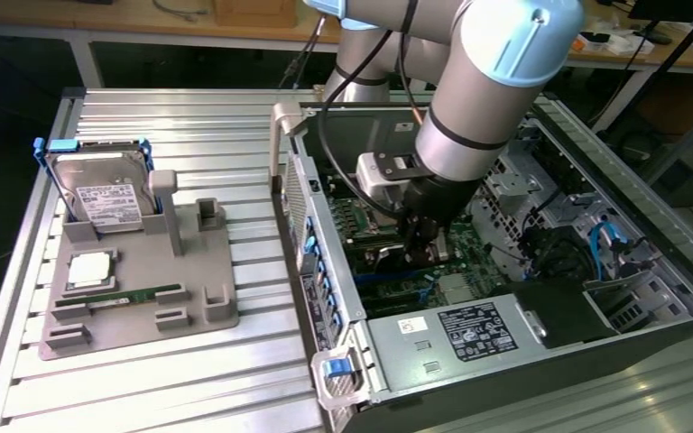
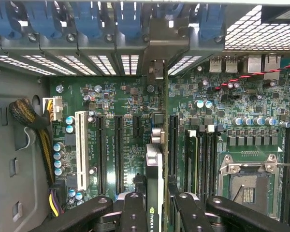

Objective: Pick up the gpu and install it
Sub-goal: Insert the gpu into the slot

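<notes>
Black tool (image 2: 157,209) narrowly clamps the gpu (image 2: 154,164) edgewise.

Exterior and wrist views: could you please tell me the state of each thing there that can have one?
hand, shut on the gpu.
gpu, held on edge over the motherboard.
computer case, side open.
hard drive, upright in the grey holder.
memory stick, standing on its long edge in the holder.

Workshop — slotted aluminium table (image 1: 178,388), opened computer case (image 1: 563,392), wooden benches (image 1: 118,18).
</notes>
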Controlling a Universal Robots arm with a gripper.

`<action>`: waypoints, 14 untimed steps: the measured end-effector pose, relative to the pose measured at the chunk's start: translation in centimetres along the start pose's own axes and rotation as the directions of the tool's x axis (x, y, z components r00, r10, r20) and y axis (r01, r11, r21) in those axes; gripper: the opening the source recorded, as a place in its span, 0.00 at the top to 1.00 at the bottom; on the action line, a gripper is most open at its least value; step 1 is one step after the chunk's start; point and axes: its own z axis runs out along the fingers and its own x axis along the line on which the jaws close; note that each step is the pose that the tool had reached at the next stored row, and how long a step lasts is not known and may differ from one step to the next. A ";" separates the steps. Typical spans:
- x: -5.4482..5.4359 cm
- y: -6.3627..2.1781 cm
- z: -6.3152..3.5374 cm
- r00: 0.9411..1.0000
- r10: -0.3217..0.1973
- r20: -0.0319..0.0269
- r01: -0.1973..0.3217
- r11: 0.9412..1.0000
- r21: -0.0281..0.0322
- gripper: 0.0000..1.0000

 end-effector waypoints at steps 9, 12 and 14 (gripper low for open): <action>0.0 0.10 0.18 1.000 0.000 0.000 0.000 1.000 0.000 0.73; 0.0 0.11 0.26 1.000 0.000 0.000 0.000 1.000 0.000 0.73; 0.0 0.11 0.28 1.000 0.000 0.000 0.000 1.000 0.000 0.73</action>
